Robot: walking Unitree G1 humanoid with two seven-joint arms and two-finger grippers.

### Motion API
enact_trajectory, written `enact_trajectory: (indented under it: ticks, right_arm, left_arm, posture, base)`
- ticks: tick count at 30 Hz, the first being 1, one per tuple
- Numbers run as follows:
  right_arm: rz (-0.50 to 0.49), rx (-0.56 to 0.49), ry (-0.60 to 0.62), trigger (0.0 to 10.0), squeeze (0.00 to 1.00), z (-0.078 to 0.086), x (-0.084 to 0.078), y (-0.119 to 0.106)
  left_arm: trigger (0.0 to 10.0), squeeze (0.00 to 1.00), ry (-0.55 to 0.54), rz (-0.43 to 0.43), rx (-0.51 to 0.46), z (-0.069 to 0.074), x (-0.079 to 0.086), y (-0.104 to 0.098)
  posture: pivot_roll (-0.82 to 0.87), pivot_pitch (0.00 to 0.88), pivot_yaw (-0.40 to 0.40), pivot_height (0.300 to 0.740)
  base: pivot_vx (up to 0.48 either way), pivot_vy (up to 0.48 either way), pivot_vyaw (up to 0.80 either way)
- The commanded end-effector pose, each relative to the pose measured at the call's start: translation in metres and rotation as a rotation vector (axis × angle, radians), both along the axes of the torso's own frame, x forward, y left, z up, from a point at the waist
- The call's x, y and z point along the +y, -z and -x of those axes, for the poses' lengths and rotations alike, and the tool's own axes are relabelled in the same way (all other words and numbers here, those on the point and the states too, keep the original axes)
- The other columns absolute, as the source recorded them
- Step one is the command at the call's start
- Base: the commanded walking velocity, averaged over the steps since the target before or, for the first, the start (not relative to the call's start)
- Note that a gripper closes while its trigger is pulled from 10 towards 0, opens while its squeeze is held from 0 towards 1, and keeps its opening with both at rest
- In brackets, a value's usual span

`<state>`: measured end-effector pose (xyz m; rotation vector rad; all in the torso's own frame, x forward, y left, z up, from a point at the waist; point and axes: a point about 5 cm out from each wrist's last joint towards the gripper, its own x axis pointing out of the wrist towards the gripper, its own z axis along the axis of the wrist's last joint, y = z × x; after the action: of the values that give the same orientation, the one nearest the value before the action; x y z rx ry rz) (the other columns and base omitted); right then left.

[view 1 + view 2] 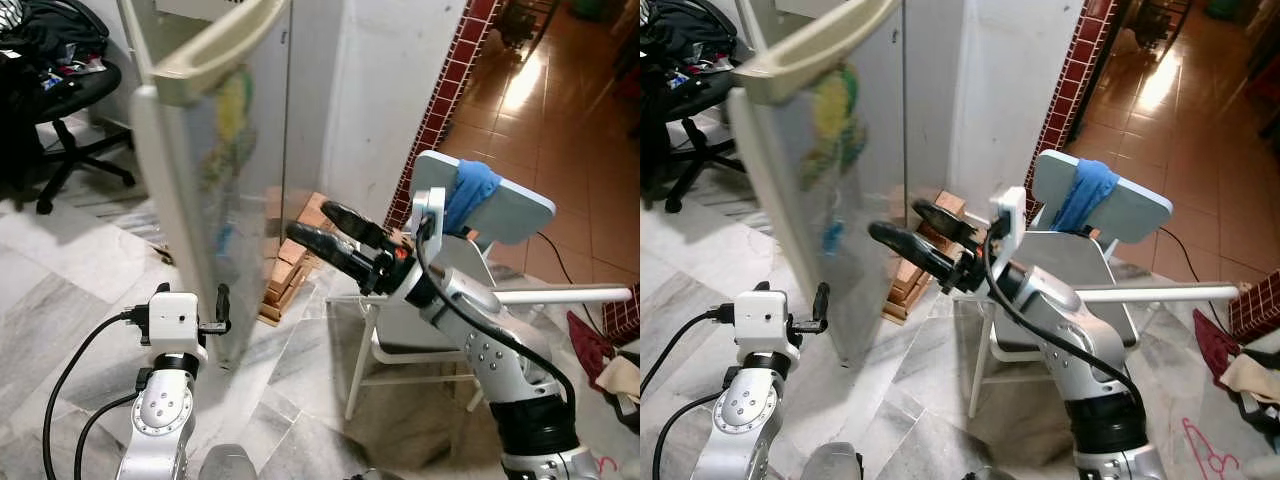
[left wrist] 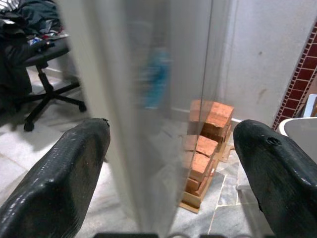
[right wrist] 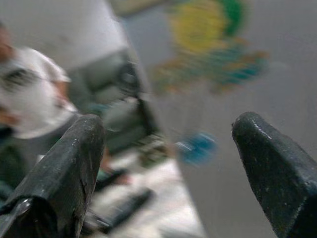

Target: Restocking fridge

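Observation:
The grey fridge door (image 1: 205,200) stands swung open, seen nearly edge-on, with a cream handle (image 1: 220,50) along its top and colourful stickers (image 3: 213,44) on its face. My right gripper (image 1: 308,220) is open at mid height, its fingers (image 3: 277,168) pointing at the door's sticker side, a short way off it. My left gripper (image 2: 168,148) is open low down near the floor. The door's lower edge (image 2: 148,124) stands beyond its fingertips (image 2: 54,178), touching neither. Both grippers hold nothing.
A stack of bricks (image 1: 290,260) lies on the floor behind the door by the white wall. A white plastic chair (image 1: 520,215) with a blue cloth (image 1: 470,195) stands under my right arm. A black office chair (image 1: 60,90) piled with clothes is far left.

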<state>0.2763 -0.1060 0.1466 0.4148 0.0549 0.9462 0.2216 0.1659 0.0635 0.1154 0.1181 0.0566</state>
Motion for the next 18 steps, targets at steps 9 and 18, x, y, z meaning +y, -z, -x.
enact_trajectory:
  ticks: [9, 18]
  right_arm:
    - [0.223, -0.091, 0.448, 10.0, 0.00, -0.014, -0.030, 0.021]
    - [0.281, -0.098, 0.609, 10.0, 0.00, -0.015, -0.043, 0.029]
  left_arm:
    - [10.0, 0.00, -0.018, -0.039, 0.012, -0.004, 0.006, -0.001]
    - [10.0, 0.00, -0.021, -0.005, 0.028, 0.000, 0.002, 0.001]
  posture:
    - [0.14, 0.000, -0.060, 0.740]
    - [0.12, 0.000, -0.072, 0.740]
  base:
    - [0.000, 0.161, 0.00]
    - [0.000, 0.472, 0.00]
